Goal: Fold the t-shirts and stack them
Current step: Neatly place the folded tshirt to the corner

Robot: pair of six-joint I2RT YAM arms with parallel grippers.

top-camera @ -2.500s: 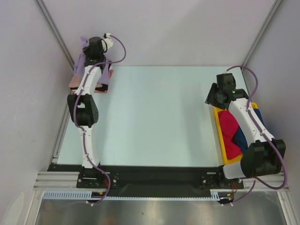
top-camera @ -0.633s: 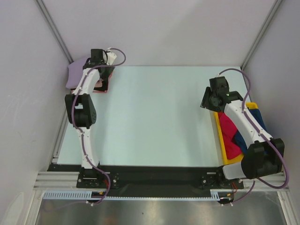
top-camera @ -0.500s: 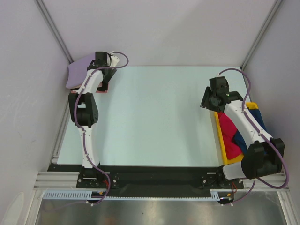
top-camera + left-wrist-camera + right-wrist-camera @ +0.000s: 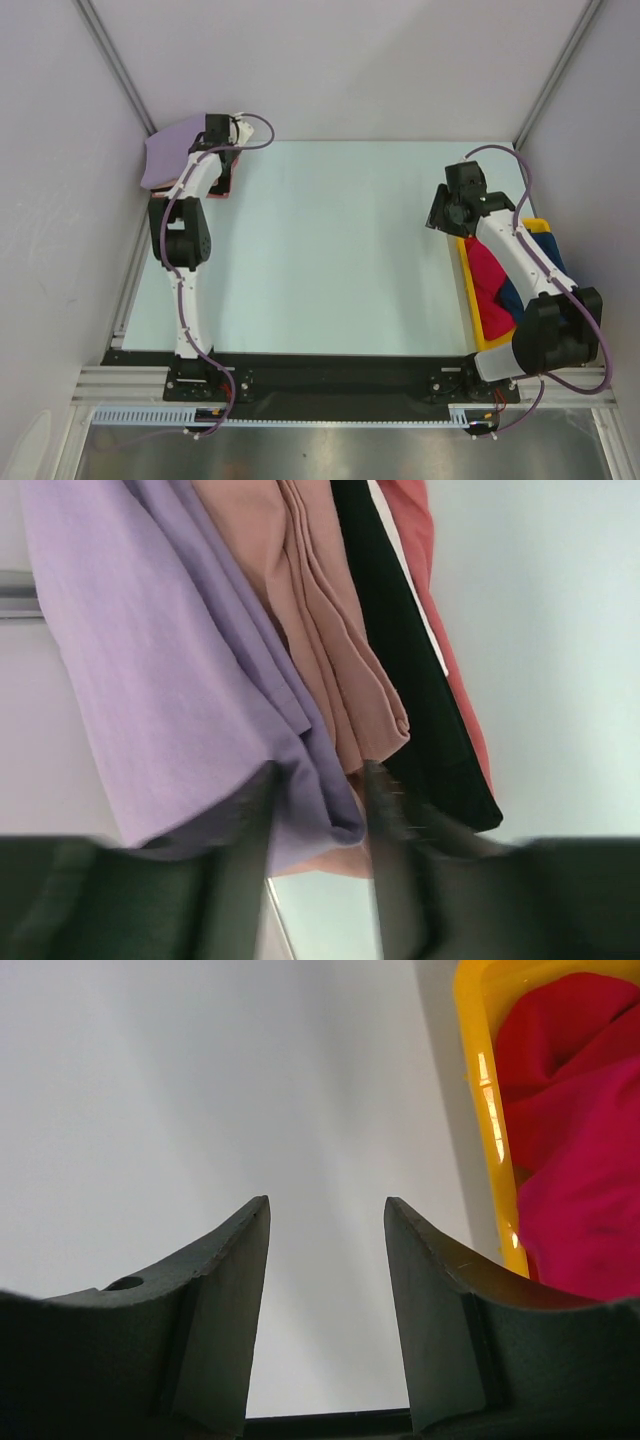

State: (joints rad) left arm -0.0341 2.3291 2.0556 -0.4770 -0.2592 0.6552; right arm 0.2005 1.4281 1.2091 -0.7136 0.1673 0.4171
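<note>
The lavender t-shirt (image 4: 170, 660) tops a folded stack at the table's (image 4: 330, 240) far-left corner, over the salmon pink t-shirt (image 4: 300, 610), black t-shirt (image 4: 400, 660) and red t-shirt (image 4: 422, 530) (edges stepped like shingles). The left gripper (image 4: 318, 780) straddles its hem; I cannot tell whether it pinches the cloth. The right gripper (image 4: 327, 1220) hangs with its jaws apart and nothing between them, beside the yellow bin (image 4: 478, 1080) of crumpled red shirts (image 4: 570, 1110).

The folded purple shirt (image 4: 170, 680) lies on the pink shirt (image 4: 320, 650), black shirt (image 4: 400, 680) and orange-red shirt (image 4: 425, 540), its edge between the left gripper's (image 4: 320, 775) tips. The crumpled red shirt (image 4: 580, 1160) and dark blue shirt (image 4: 512, 292) sit right of the right gripper (image 4: 326, 1205).
</note>
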